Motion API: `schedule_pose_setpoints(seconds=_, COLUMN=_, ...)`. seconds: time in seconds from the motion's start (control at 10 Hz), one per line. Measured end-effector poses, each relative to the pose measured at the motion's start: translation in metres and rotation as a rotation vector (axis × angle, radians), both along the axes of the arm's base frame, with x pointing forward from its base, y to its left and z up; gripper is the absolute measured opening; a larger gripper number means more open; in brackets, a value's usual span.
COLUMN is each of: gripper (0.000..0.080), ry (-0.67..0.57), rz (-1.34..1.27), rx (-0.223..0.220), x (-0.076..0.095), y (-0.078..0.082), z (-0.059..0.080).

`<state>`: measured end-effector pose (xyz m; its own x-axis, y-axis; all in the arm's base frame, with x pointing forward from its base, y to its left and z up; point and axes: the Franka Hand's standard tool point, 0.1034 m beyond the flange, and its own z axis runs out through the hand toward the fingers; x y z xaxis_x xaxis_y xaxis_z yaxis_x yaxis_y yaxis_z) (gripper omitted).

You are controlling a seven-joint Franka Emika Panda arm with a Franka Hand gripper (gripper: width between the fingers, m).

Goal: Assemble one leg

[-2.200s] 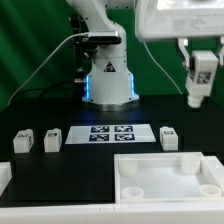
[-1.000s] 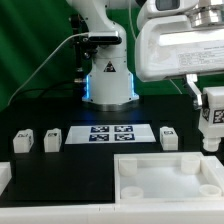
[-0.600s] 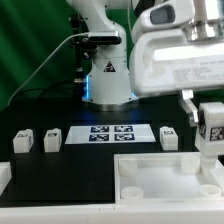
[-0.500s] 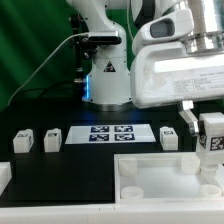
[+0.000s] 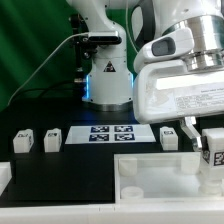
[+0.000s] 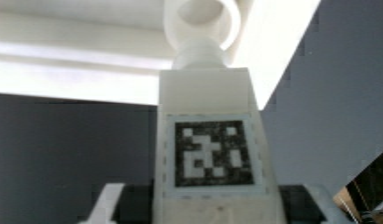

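Observation:
My gripper is shut on a leg, a white block with a black-and-white tag, and holds it upright over the near right corner of the large white tray-like piece at the exterior view's right. In the wrist view the held leg fills the middle between my gripper's fingers, and a round corner hole of the tray piece shows just past the leg's end. Three more legs stand on the table: two to the exterior view's left and one right of middle.
The marker board lies flat between the loose legs. The robot base with a blue light stands behind it. A green backdrop closes the back. A small white piece lies at the exterior view's near left edge.
My gripper, with the leg in it, has come down from high at the exterior view's right to just above the tray piece's near right corner. The other parts have not moved.

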<state>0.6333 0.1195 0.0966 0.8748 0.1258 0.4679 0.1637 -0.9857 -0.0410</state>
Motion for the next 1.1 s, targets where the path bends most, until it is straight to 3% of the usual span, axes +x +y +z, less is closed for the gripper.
schedule_pose_setpoints(seconds=0.3, gripper=0.0293, ry=0.013, rz=0.001, rx=0.0, x=-0.009, y=0.002, z=-0.007)
schedule_pose_setpoints(seconds=0.8, gripper=0.0293, ry=-0.085, rz=-0.012, rx=0.024, x=-0.001, y=0.001, z=-0.008)
schedule_pose_setpoints(seconds=1.1, gripper=0.0293, ry=-0.069, rz=-0.042, rx=0.03, x=-0.003, y=-0.001, z=-0.014)
